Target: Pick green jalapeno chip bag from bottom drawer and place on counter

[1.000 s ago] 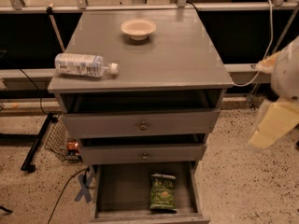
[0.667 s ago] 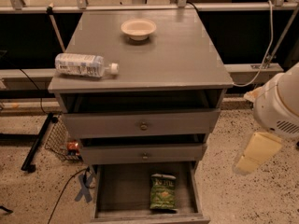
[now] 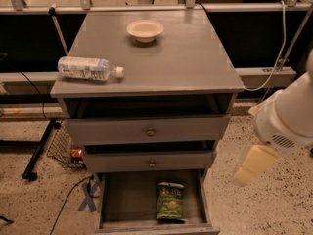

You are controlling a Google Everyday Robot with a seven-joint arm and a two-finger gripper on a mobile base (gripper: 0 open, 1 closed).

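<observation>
One green jalapeno chip bag (image 3: 170, 201) lies in the bottom drawer (image 3: 124, 199), and the gripper (image 3: 254, 164) hangs right of it, wide open.

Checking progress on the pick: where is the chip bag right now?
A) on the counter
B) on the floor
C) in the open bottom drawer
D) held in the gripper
C: the chip bag lies flat in the open bottom drawer, while the gripper hangs off to the drawer's right, not touching the bag.
</observation>
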